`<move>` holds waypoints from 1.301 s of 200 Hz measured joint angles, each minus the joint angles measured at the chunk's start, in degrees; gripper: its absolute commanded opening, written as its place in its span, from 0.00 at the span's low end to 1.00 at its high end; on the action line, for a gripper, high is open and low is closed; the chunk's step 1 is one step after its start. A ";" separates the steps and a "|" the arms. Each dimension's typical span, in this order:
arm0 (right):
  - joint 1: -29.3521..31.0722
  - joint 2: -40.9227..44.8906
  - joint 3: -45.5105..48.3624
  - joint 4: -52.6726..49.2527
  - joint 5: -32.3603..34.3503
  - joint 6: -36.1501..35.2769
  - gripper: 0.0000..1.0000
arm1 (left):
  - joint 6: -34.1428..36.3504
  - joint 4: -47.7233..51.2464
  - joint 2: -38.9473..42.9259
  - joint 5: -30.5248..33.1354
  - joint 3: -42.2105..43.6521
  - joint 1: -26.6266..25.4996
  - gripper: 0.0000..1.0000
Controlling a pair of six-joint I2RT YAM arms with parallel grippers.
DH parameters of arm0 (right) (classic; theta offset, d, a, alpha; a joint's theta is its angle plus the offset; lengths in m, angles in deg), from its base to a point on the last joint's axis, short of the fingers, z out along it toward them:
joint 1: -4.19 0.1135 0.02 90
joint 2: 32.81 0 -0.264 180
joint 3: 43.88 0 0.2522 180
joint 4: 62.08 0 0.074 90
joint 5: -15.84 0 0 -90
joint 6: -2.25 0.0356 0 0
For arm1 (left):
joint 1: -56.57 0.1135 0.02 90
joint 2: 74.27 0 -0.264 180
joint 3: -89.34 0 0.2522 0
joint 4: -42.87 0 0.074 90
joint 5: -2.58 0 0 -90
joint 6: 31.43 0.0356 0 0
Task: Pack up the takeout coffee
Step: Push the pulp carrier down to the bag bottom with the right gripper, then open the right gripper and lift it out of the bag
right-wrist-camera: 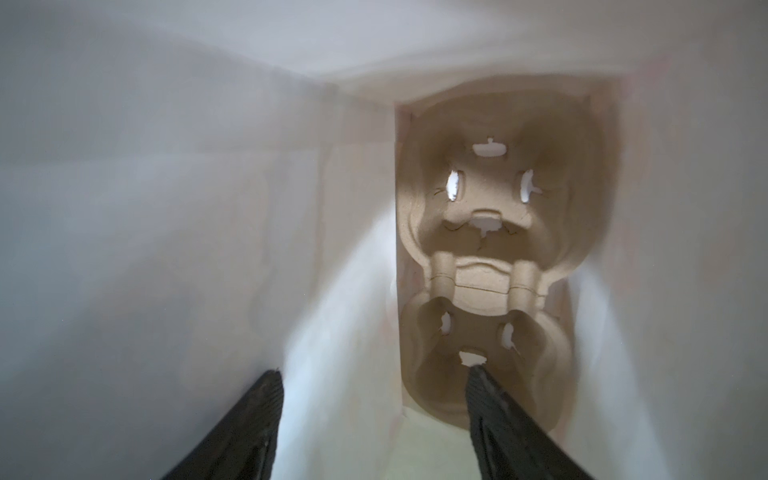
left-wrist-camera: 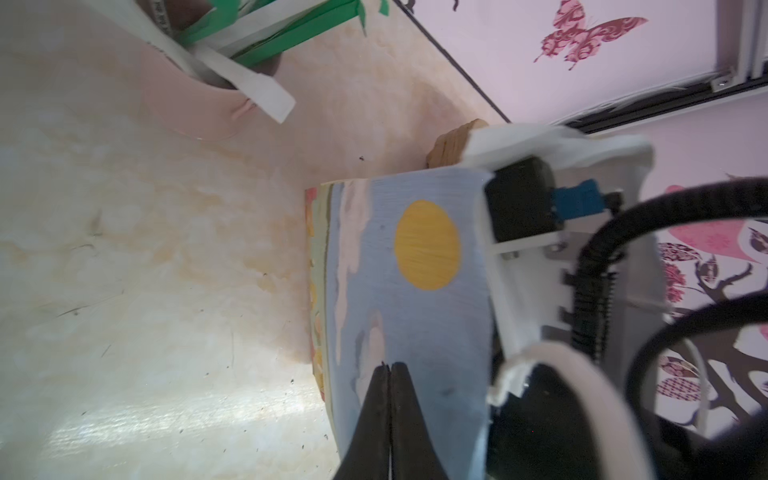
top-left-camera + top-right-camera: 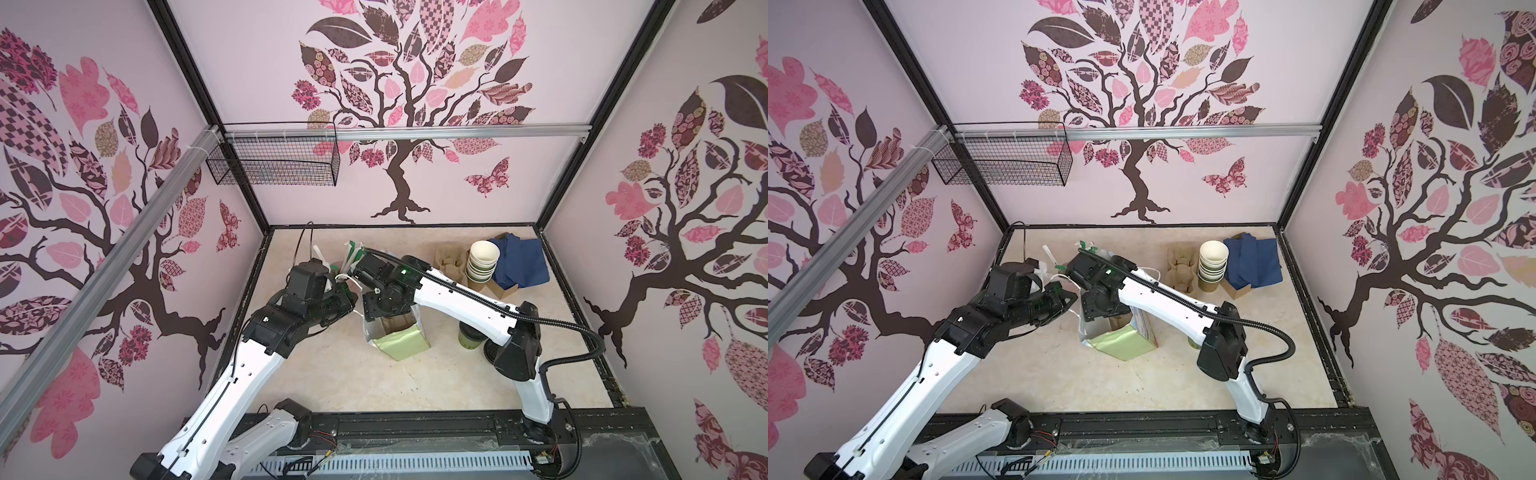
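Reaches into the paper bag [image 3: 401, 343] with the right gripper [image 1: 372, 370], jaws spread wide, gripping nothing. Contains, inside the bag just beyond the fingertips, a moulded pulp cup carrier [image 1: 490, 286] with both wells empty. Shows the left gripper [image 2: 388, 368] fully closed at the bag's blue outer face. Locates the takeout coffee [image 3: 471, 341] outside the bag, on the table [image 3: 374, 382] to its right, beneath the right forearm, well apart from both grippers. Stands upright, lid up, long axis vertical.
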 measured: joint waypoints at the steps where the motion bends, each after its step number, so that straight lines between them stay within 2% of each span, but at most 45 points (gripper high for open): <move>1: 0.00 0.00 0.04 0.00 0.02 -0.07 0.67 | -0.02 -0.31 0.09 -0.17 0.00 0.00 0.05; 54: -0.02 0.00 2.21 1.51 -0.59 -2.23 0.46 | -0.70 -7.30 2.19 -3.17 0.20 -0.02 0.05; 117: -0.02 -0.02 0.13 0.20 -0.72 -2.93 0.48 | -1.66 -7.89 1.62 -3.37 1.97 0.00 0.05; 174: -0.02 0.50 -21.22 -5.07 -1.09 -3.15 0.53 | -1.51 -6.97 3.48 -2.80 6.05 0.22 0.06; 200: -0.02 3.02 -21.57 -5.97 -1.55 -3.10 0.59 | -1.53 -6.93 4.61 -2.54 6.16 0.22 0.20; 217: -0.02 6.16 -18.12 -5.68 -0.66 -3.58 0.66 | -2.01 -6.62 5.75 -2.01 6.16 0.20 0.31; 234: -0.02 9.94 -12.70 -5.84 0.92 -4.35 0.69 | -1.79 -6.12 7.63 -1.16 6.16 0.20 0.45; 251: -0.09 12.20 -8.52 -6.38 1.97 -5.16 0.71 | -2.78 -5.09 9.49 0.20 6.05 0.20 0.64; 260: -0.15 12.48 -7.10 -6.67 2.40 -5.57 0.71 | -2.62 -3.72 9.94 1.25 5.77 0.20 0.69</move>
